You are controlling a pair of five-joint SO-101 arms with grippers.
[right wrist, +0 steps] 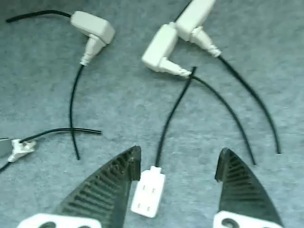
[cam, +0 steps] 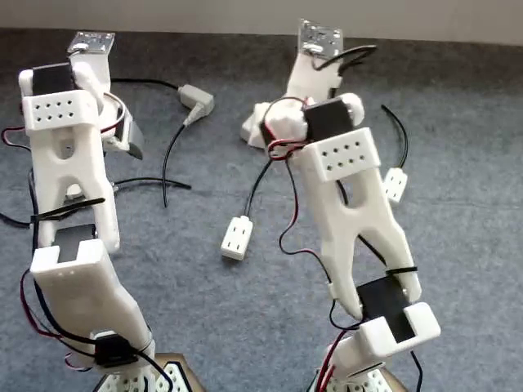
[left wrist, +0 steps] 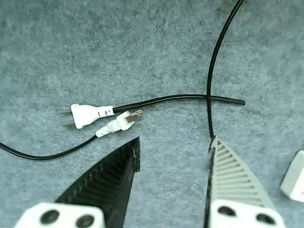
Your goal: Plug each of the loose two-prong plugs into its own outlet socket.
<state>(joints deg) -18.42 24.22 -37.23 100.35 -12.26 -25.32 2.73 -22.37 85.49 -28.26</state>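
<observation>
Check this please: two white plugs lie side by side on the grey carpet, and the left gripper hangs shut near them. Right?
No. The left gripper is part open, as the left wrist view shows. The two white plugs do lie side by side on the grey carpet near it.

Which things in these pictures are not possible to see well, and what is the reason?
Left wrist view: white block, cut by the edge; socket or plug unclear.
Right wrist view: small plug, prongs cut by the edge.
High view: white pieces, partly behind the right arm; far socket, slots too small.
</observation>
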